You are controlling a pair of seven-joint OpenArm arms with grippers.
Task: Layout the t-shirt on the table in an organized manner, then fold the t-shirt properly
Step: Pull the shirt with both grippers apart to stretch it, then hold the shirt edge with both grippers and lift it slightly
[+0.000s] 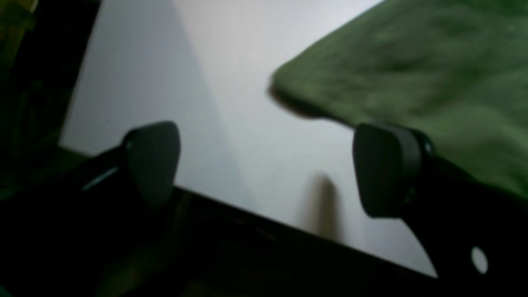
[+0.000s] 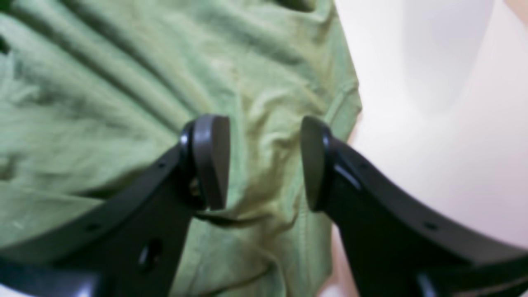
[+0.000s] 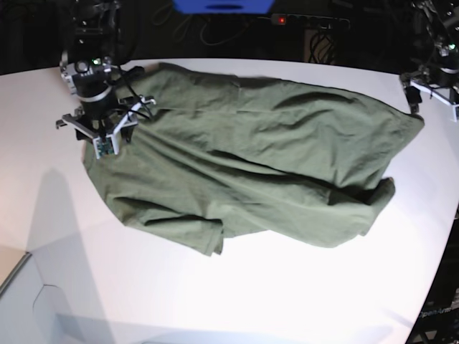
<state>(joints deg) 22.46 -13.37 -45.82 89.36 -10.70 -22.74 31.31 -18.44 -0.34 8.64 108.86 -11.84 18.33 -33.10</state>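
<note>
Wrinkled olive cotton t-shirt (image 3: 251, 172), soft folds across smooth white table (image 3: 237, 301)

The t-shirt (image 3: 258, 165) is seen as soft, matt olive-green cloth, creased all over, with a stitched hem visible in the right wrist view. The table (image 3: 215, 301) under the t-shirt is shown as a smooth white surface with a matt finish. The pads (image 2: 212, 159) above the t-shirt are seen as dark, smooth, faintly sheened plastic or rubber.
</note>
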